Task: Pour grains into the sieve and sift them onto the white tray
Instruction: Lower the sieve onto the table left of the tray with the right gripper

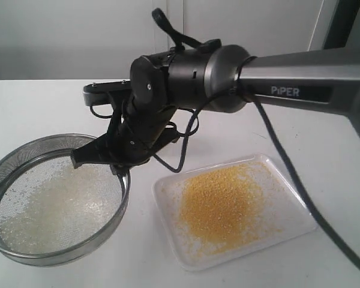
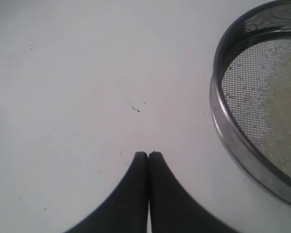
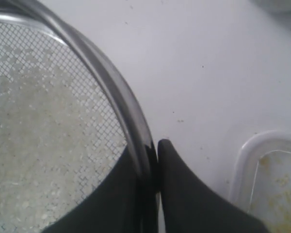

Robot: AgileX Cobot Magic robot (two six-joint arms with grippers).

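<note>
Sifting looks done: yellow grains [image 1: 219, 201] heaped on tray [image 1: 168, 201], pale grains [image 1: 51, 210] lie in sieve [image 1: 57, 257], which is held above table [image 1: 42, 108] just beside the tray. Your right gripper [image 3: 153, 145] pinches the sieve rim, one finger inside, one outside. Left gripper [image 2: 148, 155]: pressed together, empty, over bare table near the sieve. Likely only set-down and release left.
</note>
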